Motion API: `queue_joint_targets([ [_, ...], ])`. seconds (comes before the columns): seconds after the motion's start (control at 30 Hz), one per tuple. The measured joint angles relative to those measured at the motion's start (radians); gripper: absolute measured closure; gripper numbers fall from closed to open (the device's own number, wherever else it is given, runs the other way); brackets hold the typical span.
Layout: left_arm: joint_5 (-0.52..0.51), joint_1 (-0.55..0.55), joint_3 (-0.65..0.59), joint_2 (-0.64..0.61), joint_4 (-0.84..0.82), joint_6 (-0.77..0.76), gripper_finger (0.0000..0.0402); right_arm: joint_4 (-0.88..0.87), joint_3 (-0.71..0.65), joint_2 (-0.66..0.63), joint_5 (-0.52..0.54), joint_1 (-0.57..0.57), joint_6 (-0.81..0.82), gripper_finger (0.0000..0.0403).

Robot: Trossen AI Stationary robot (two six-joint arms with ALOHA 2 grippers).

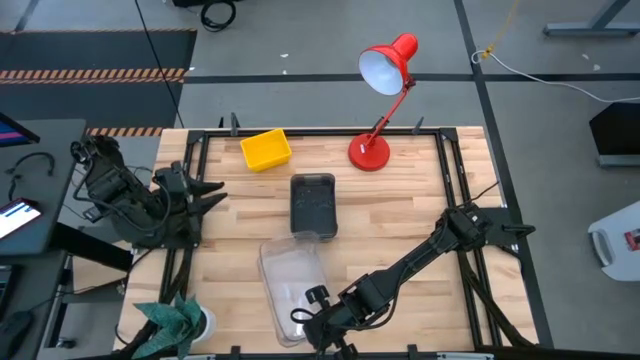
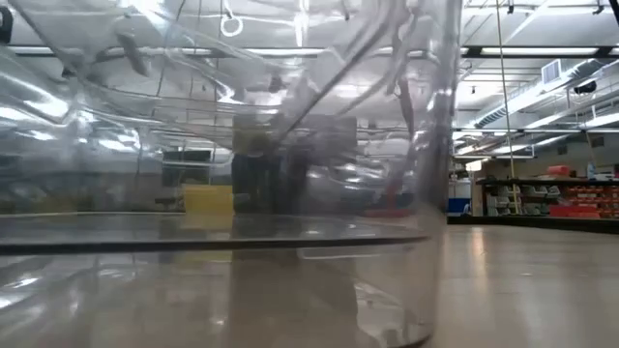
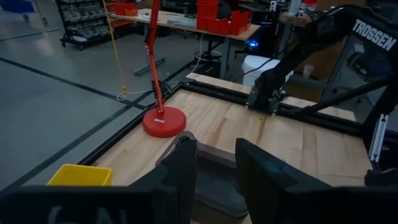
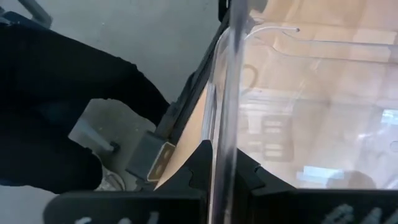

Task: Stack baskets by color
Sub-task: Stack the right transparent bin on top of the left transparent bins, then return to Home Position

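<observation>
A clear basket (image 1: 290, 285) lies lengthwise near the table's front edge and fills the low view (image 2: 193, 145). Its far end reaches the near end of a smoky-grey basket (image 1: 313, 205) at mid-table. A yellow basket (image 1: 265, 150) sits at the far left of the table. My right gripper (image 1: 318, 318) is at the clear basket's near end, shut on its wall. My left gripper (image 1: 205, 195) hovers open at the table's left, pointing toward the grey basket (image 3: 217, 193), with nothing between its fingers (image 3: 217, 168). My right gripper holds the clear basket by the wall at its near end (image 4: 225, 93). The wall runs between the two fingers (image 4: 193, 168), one inside the basket and one outside. The fingers slant down from the table's near right side. Whether the basket's bottom rests on the table cannot be told.
A red desk lamp (image 1: 385, 100) stands with its base (image 1: 368, 152) at the far middle of the table. A green leafy thing (image 1: 175, 318) sits at the near left corner. Black frame rails (image 1: 455, 170) run along the table's edges. Bare wood lies at the right.
</observation>
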Motion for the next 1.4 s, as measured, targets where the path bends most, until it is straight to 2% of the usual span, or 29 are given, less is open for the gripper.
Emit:
queue_joint_targets([
  [0.37,-0.001,0.0,0.0,0.001,0.002,0.0,0.0285,-0.058,0.0,-0.001,-0.06,-0.004,0.025,0.0365],
  [0.77,0.033,0.0,0.0,0.001,0.003,-0.002,0.0285,-0.063,0.001,-0.003,-0.126,-0.02,0.007,0.0252],
  [0.97,0.033,-0.001,-0.002,0.001,0.007,-0.007,0.0285,-0.162,0.086,-0.005,-0.137,-0.026,0.001,0.022],
  [1.07,0.033,-0.001,-0.045,0.0,0.04,-0.008,0.0285,-0.225,0.135,-0.009,-0.093,-0.016,-0.04,0.0216],
  [1.2,0.048,-0.001,-0.16,0.001,0.121,-0.009,0.0285,-0.276,0.129,-0.053,0.052,0.014,-0.073,0.0217],
  [1.3,0.062,-0.001,-0.252,-0.002,0.244,0.007,0.0285,-0.282,0.088,-0.102,0.129,0.029,-0.076,0.0217],
  [1.4,0.092,-0.001,-0.334,-0.008,0.416,0.091,0.0285,-0.273,0.027,-0.148,0.156,0.031,-0.078,0.0217],
])
